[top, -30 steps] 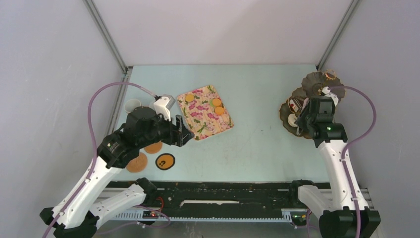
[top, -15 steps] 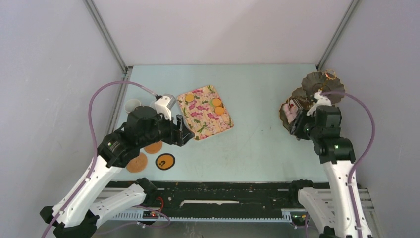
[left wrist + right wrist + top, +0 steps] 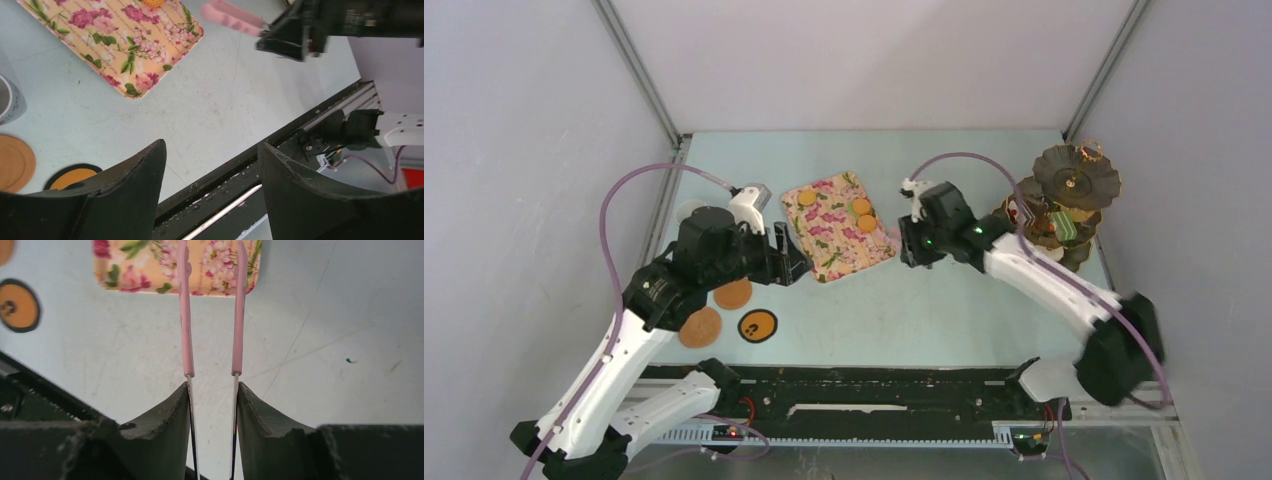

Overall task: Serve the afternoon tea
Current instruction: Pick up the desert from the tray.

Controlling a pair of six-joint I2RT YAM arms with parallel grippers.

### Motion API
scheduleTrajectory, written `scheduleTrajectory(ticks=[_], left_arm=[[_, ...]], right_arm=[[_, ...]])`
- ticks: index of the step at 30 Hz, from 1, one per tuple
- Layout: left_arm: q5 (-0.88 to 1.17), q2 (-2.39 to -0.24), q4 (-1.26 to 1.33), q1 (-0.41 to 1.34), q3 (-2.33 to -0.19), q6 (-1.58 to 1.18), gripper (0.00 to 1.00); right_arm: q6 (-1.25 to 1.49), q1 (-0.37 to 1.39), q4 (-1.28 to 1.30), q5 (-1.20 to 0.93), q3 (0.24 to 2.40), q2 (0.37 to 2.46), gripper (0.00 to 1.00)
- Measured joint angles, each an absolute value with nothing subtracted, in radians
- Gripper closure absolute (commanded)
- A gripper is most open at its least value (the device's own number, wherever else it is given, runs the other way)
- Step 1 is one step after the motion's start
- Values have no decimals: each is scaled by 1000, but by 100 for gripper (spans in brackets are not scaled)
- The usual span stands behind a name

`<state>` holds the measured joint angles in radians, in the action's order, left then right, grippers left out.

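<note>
lab test cell: grey walls, aluminium struts

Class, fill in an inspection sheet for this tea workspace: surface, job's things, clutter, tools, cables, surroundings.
Surface: pale table, scuffed.
Job's things: three biscuits on the tray; stand at right, treats on lower tiers; three coasters and a mug near the left arm.
Clutter: floral tray mid-table; pink tongs.
Tools: left tool open, empty; right tool shut on tongs, pointing at the tray.
Cables: purple cable loops over each arm.
Surroundings: grey walls; black rail at near edge.
</note>
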<state>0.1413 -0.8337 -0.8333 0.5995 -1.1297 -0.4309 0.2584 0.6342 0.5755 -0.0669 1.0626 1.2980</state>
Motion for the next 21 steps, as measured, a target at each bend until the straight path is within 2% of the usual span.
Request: scheduleTrajectory(ticks=[4,9,14,21], left_arm=[[171,-845,-833,547,-1130,-457,27],[184,-871,-834,493,-1130,-463,27],[191,-911,-834,455,-1130,-463,27],[199,-912,-834,441,-1130,-463,27]], right_arm=[[246,622,572,-87,1187,1544,60],[271,606,633,-132,1416,1747,58],[354,597,669,-154,1517,1833,58],[421,599,756,-122,1552,1891,56]])
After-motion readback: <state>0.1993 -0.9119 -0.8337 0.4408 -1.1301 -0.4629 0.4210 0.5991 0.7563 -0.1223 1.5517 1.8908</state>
